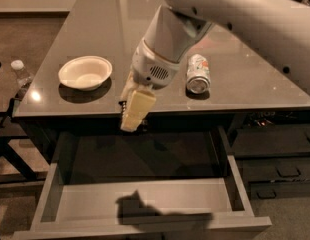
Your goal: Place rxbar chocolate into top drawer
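Grey glossy tabletop [95, 24] filling upper view. Gripper [130, 123] hanging over table's front edge, above open top drawer [80, 204], clenching rxbar chocolate [123, 104]; only dark sliver of bar showing beside pale finger. Arm's shadow lying on drawer's pale bottom. White bowl [85, 73] sitting on table at picture-left of gripper, drinks can [197, 74] lying on its side at picture-right, neither blocking drawer opening. Plastic bottle [20, 74] standing beyond table's left edge. Dark drawers [275, 169] showing at right.
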Action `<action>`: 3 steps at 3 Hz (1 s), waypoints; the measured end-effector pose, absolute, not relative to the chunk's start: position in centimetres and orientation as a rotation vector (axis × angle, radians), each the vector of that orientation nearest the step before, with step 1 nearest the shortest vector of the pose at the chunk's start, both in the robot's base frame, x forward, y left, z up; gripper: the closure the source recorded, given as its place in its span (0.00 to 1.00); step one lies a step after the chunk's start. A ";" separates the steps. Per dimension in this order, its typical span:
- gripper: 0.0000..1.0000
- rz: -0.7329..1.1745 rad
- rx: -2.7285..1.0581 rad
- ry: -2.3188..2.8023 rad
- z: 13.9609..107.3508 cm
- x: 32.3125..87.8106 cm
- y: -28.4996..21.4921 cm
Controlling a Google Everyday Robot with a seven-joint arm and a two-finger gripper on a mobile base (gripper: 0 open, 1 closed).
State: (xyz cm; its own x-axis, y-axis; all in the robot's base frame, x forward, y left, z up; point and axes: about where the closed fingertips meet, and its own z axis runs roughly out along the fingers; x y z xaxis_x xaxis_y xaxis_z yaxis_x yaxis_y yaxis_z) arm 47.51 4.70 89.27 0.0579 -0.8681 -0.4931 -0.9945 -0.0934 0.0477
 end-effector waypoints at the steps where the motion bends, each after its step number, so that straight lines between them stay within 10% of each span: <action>1: 1.00 0.672 -2.019 1.897 87.0 44.6 5.2; 3: 1.00 0.715 -1.969 1.952 84.6 43.3 5.2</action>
